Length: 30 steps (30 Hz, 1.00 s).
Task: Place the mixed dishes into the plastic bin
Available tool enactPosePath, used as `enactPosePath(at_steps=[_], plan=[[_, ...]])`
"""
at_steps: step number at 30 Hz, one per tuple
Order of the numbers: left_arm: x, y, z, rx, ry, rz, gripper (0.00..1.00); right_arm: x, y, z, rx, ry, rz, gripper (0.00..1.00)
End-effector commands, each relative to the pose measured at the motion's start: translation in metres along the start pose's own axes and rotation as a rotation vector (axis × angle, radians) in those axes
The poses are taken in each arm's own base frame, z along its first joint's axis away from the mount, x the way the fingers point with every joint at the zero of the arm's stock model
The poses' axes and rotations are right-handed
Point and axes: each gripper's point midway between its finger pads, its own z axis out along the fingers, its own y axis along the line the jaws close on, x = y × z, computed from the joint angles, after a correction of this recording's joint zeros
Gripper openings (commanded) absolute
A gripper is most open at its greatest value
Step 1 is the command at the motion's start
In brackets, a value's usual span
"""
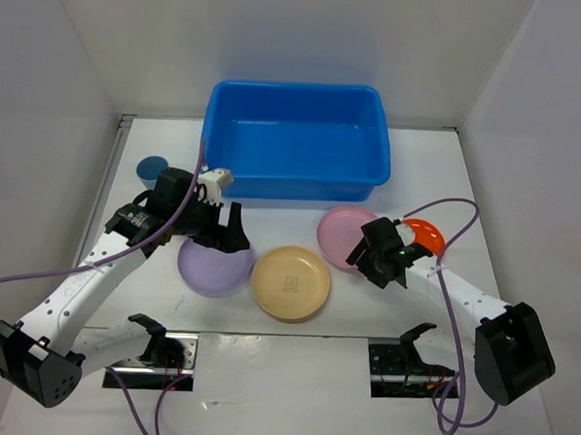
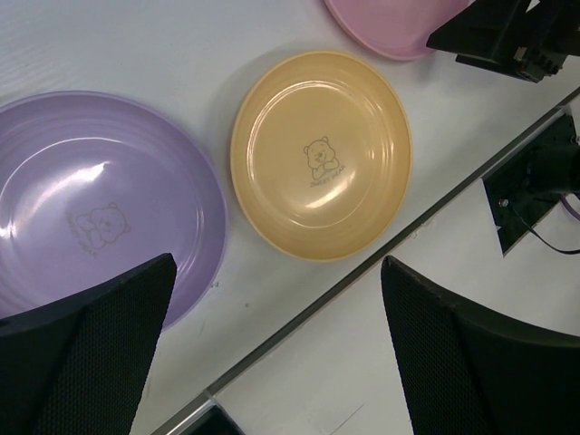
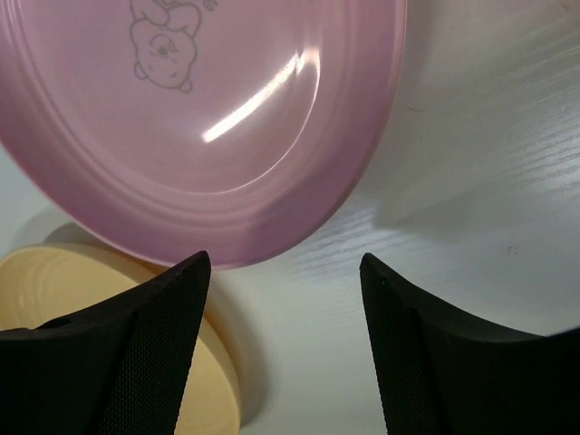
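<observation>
The blue plastic bin [image 1: 295, 140] stands empty at the back middle of the table. In front of it lie a lavender plate [image 1: 213, 270] [image 2: 91, 199], a tan-yellow plate [image 1: 290, 282] [image 2: 322, 154] [image 3: 54, 290], a pink plate [image 1: 340, 232] [image 2: 390, 23] [image 3: 181, 118] and an orange plate [image 1: 428, 232], partly hidden by the right arm. My left gripper [image 1: 233, 236] [image 2: 278, 263] hangs open above the lavender plate's far right rim, holding nothing. My right gripper [image 1: 372, 249] [image 3: 285, 258] is low at the pink plate's near right edge, jaws apart, bare table between them.
A small dark blue round object [image 1: 153, 166] sits at the far left by the wall. White walls enclose the table on three sides. A metal strip [image 2: 362, 272] and both arm mounts [image 1: 162, 352] [image 1: 405, 365] run along the near edge, with purple cables trailing.
</observation>
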Motion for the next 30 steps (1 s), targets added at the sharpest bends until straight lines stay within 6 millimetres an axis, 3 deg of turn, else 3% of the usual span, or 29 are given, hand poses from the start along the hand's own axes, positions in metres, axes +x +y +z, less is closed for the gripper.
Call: enactPosePath(at_steps=[1, 11, 19, 26, 30], plan=[[-0.01, -0.007, -0.001, 0.034, -0.043, 0.006, 1.0, -0.014, 0.008, 0.008, -0.006, -0.06, 0.028, 0.72], [-0.009, -0.013, 0.002, 0.078, -0.042, -0.006, 1.0, -0.02, 0.004, 0.026, 0.065, -0.096, 0.085, 0.64], [-0.006, -0.008, 0.005, 0.056, -0.031, -0.014, 1.0, -0.023, 0.005, 0.034, 0.1, -0.101, 0.086, 0.32], [-0.006, -0.007, 0.007, 0.054, -0.023, -0.018, 1.0, -0.036, 0.006, 0.004, 0.048, -0.16, 0.134, 0.04], [-0.006, -0.007, 0.007, 0.054, -0.023, -0.018, 1.0, -0.048, 0.014, -0.018, -0.008, -0.193, 0.17, 0.0]])
